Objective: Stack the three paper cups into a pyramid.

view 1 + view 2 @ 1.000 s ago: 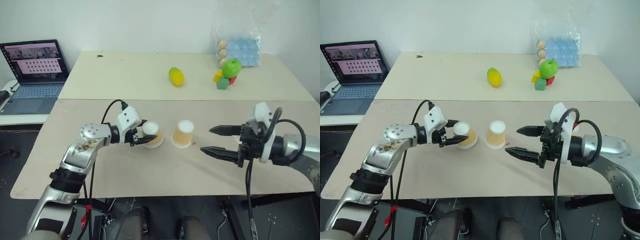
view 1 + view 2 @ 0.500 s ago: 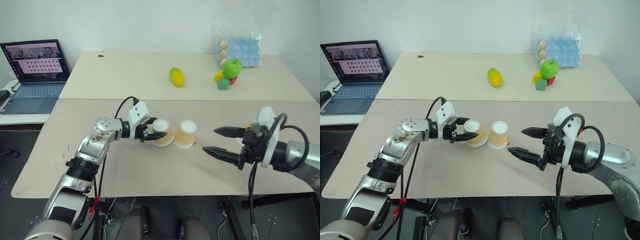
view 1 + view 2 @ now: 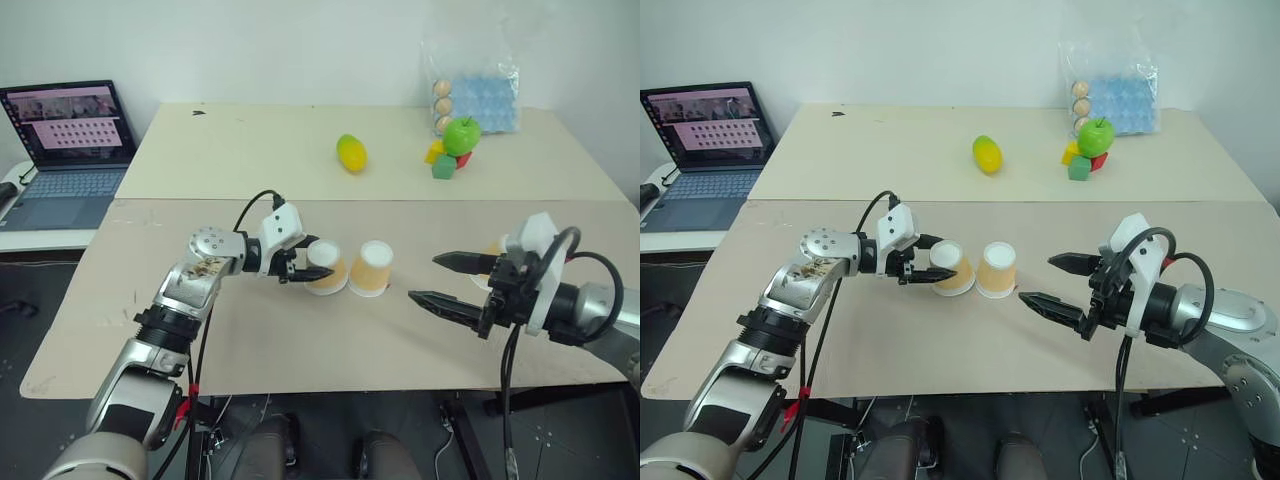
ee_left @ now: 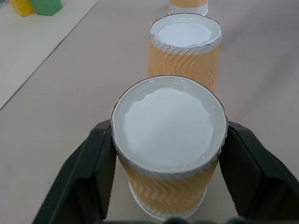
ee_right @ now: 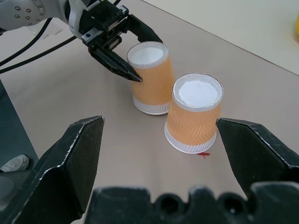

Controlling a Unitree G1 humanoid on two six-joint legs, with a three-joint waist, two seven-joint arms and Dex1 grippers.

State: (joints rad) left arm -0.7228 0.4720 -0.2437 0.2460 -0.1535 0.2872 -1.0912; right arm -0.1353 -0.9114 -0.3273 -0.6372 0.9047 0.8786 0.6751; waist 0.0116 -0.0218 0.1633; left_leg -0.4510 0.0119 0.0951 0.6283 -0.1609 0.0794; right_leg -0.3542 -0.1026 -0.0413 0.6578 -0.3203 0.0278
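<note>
Two of the three paper cups stand side by side near the middle of the brown tabletop (image 3: 300,345). Both are small tapered cups with tan-orange, zigzag-ribbed sides and a white band at the rim. Each is inverted: wide rim down on the table, flat white base facing up, long axis roughly vertical. The left cup (image 3: 326,268) and the right cup (image 3: 371,268) sit just beside each other, close to touching at the rims; whether they actually touch cannot be told. A third cup (image 4: 188,5) shows partly in the left wrist view, beyond the other two; in the left eye view a tan sliver of it appears behind the right gripper.

The left arm reaches in from the left, forearm slanting across the table, wrist turned so the left gripper (image 3: 301,260) points sideways toward the right and slightly downward. Its two black fingers straddle the left cup, one on each side. In the left wrist view the fingers (image 4: 96,172) sit against or very near the cup wall just under the base; a true gap cannot be made out, so whether it grips or has let go cannot be told.

The right arm comes in from the right, and the right gripper (image 3: 442,279) points toward the cups, well apart from them. Its fingers are spread wide with nothing between them.
</note>
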